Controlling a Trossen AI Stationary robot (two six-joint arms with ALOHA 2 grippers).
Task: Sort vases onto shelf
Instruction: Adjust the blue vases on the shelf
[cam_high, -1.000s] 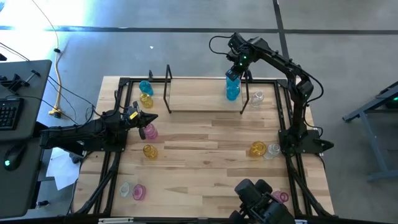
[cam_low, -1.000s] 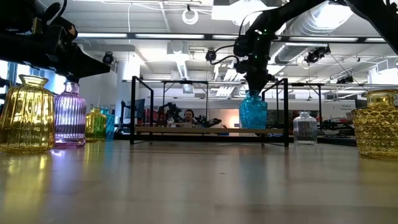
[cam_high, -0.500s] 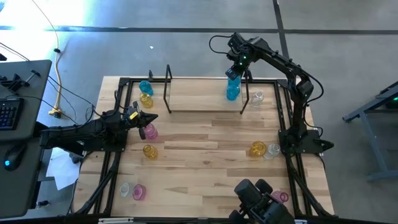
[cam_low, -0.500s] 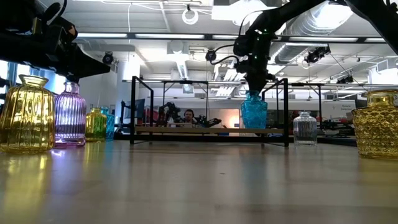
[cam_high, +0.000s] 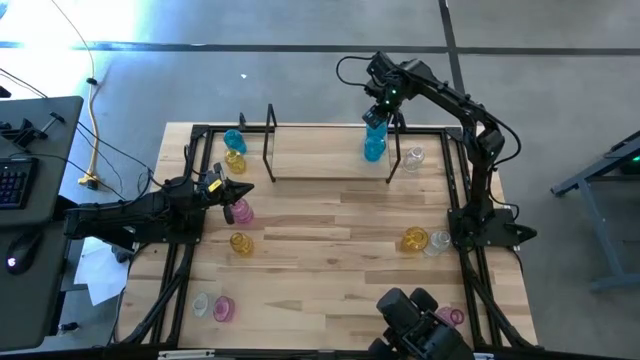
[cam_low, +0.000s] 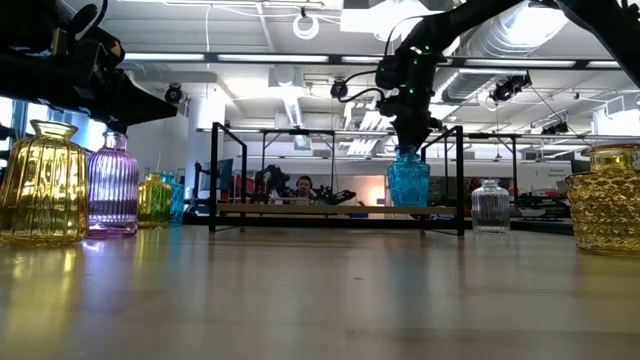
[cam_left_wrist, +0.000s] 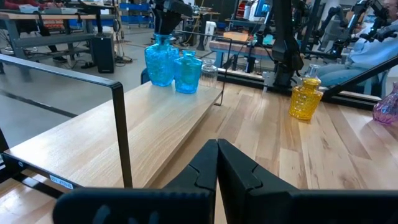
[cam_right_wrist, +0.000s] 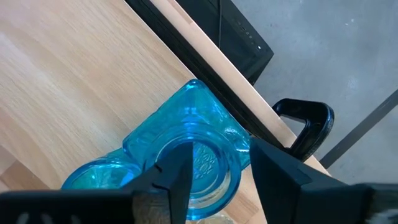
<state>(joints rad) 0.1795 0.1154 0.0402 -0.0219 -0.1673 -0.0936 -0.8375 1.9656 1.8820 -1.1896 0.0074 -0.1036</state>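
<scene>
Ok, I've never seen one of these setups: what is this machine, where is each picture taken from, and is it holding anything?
It is a robot with two dark arms at a wooden table. One picture looks straight down, one looks level across the tabletop, and two come from cameras on the wrists.

Small coloured glass vases stand scattered on the table. At its far edge is the shelf, a low wood board framed in black rods.

The right gripper is at the shelf, its fingers on the rim of a blue vase that stands beside a second blue one. The left gripper is shut and empty, waiting beside a pink vase.
</scene>
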